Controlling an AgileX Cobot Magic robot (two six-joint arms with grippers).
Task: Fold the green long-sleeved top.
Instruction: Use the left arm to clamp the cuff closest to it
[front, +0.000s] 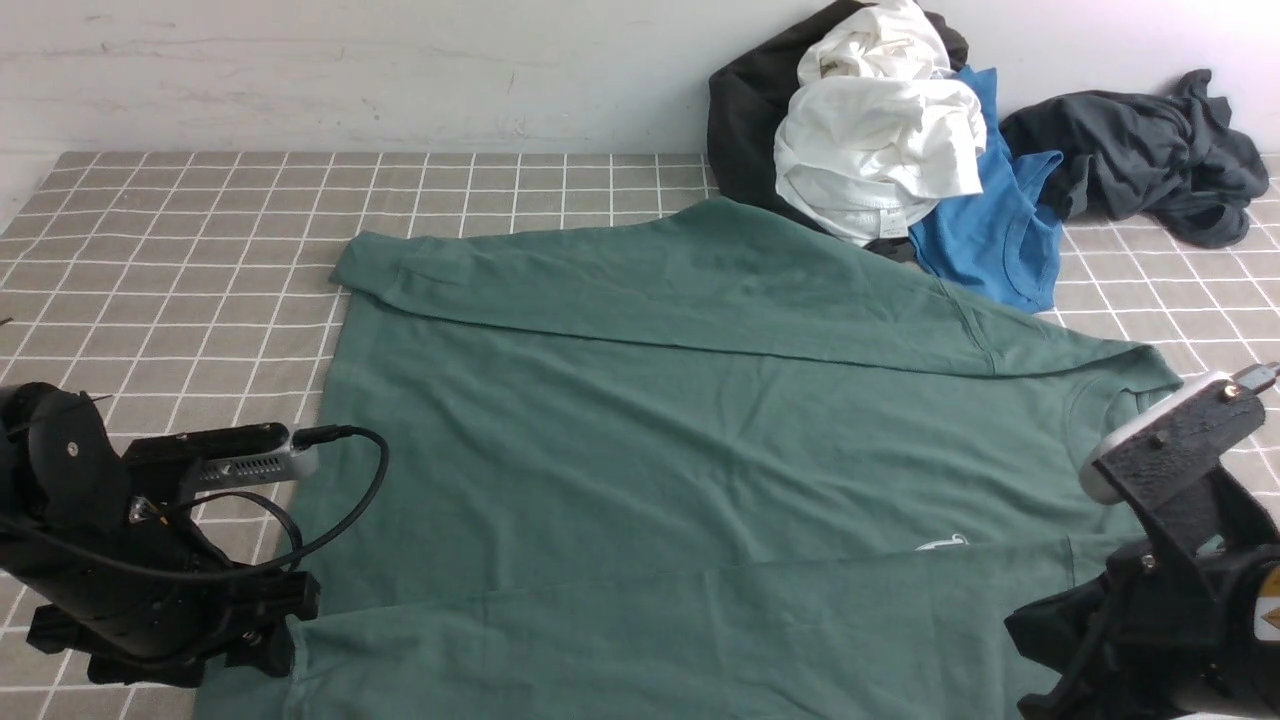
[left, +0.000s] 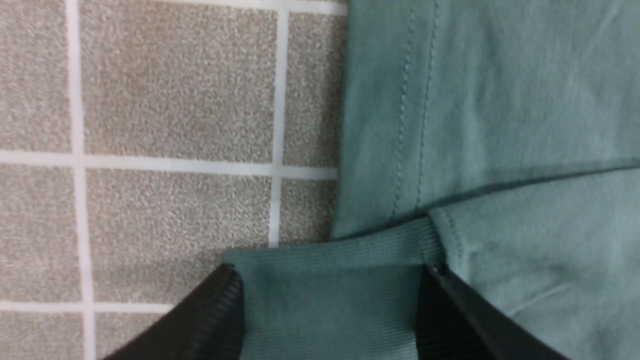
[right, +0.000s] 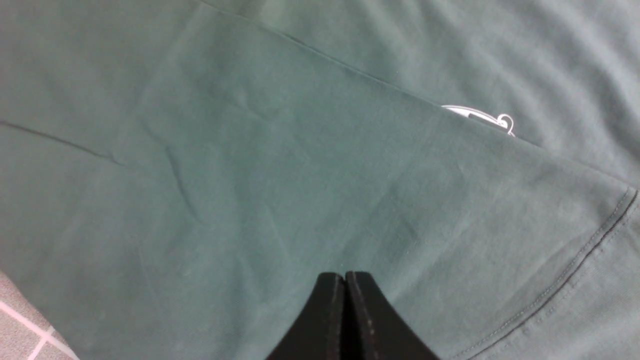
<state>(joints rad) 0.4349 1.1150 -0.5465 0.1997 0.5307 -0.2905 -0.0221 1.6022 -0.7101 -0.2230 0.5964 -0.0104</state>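
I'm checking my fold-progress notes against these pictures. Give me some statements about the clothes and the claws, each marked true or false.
1. The left claw has a ribbed cuff of the green long-sleeved top between its parted jaws. True.
2. The other claw is wide open. False: the right claw is shut, above the green fabric.
3. A white garment tops the clothes pile by the wall. True.
4. A blue shirt lies across the green top's middle. False: the blue T-shirt lies in the pile, beside the white garment.
5. A folded sleeve partly covers the white chest mark. True.
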